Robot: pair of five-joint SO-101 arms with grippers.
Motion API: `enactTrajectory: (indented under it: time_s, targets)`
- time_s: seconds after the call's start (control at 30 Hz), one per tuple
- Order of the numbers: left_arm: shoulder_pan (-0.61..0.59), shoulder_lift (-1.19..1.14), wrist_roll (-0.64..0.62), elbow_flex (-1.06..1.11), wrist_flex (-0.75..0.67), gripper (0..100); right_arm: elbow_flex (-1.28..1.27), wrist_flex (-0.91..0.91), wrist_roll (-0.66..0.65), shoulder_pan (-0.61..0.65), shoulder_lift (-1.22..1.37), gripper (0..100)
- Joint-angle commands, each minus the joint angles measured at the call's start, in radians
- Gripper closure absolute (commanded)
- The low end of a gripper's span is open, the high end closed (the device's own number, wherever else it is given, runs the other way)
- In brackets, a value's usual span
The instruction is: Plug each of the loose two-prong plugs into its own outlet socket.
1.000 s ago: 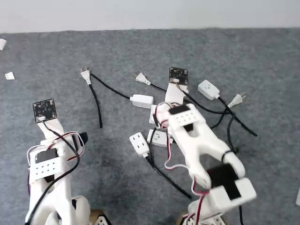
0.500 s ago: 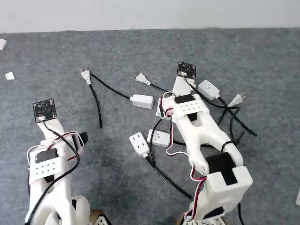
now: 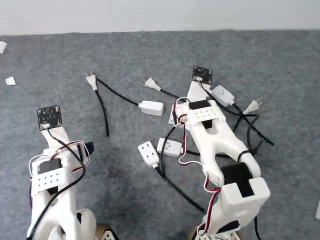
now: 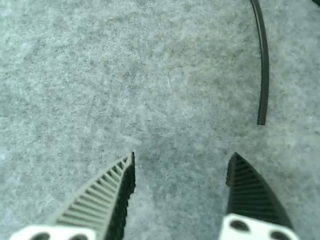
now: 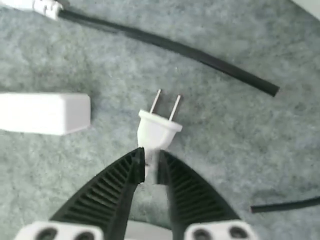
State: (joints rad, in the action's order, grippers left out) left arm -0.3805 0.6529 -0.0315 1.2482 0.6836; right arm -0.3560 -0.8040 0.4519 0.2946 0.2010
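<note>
A white two-prong plug (image 5: 159, 129) is gripped by its rear body in the right tool (image 5: 152, 167), whose jaws are closed to a narrow gap around it. The two prongs are pointed away from the tool and are seated in no socket. A white socket block (image 5: 45, 113) is seen near the plug but apart from it, lying on the grey desk (image 3: 125, 55). Beyond the prongs a black cable (image 5: 170, 47) is laid across the desk, clear of the plug.

In the high view three loose plugs are found on the desk: a left plug (image 3: 91, 80) at the end of a black cord, a middle plug (image 3: 150, 83), and a far-right plug (image 3: 253, 106) among tangled cords. Around the right arm are spread a long socket (image 3: 151, 107), a square socket (image 3: 222, 95), a front socket (image 3: 148, 152) and, just beside that one, a small socket (image 3: 169, 146).

The left tool (image 4: 183, 156) is held part open above bare desk, with nothing between its jaws; a cord end (image 4: 261, 65) lies well apart from it. Broad bare desk is left between the two arms and toward the far edge, where a pale wall (image 3: 150, 15) is met
</note>
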Motion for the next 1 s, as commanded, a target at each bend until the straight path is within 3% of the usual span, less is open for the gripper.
enactTrajectory:
  time_s: [0.0, 0.33, 0.5, 0.73, 0.97]
  targets:
    - [0.005, 0.000, 0.009, -0.005, 0.005, 72, 0.054, -0.035, 0.014, 0.038, -0.004, 82.0]
    - [0.005, 0.000, 0.011, -0.005, 0.005, 72, 0.061, 0.030, 0.077, 0.045, 0.024, 79.5]
    - [0.005, 0.000, 0.011, -0.005, 0.005, 72, 0.161, -0.024, 0.083, 0.054, 0.099, 79.5]
    - [0.005, 0.000, 0.011, -0.005, 0.005, 72, 0.290, -0.145, 0.114, 0.041, 0.176, 99.5]
    - [0.005, 0.000, 0.011, -0.007, 0.002, 72, 0.342, -0.303, 0.114, 0.018, 0.128, 99.0]
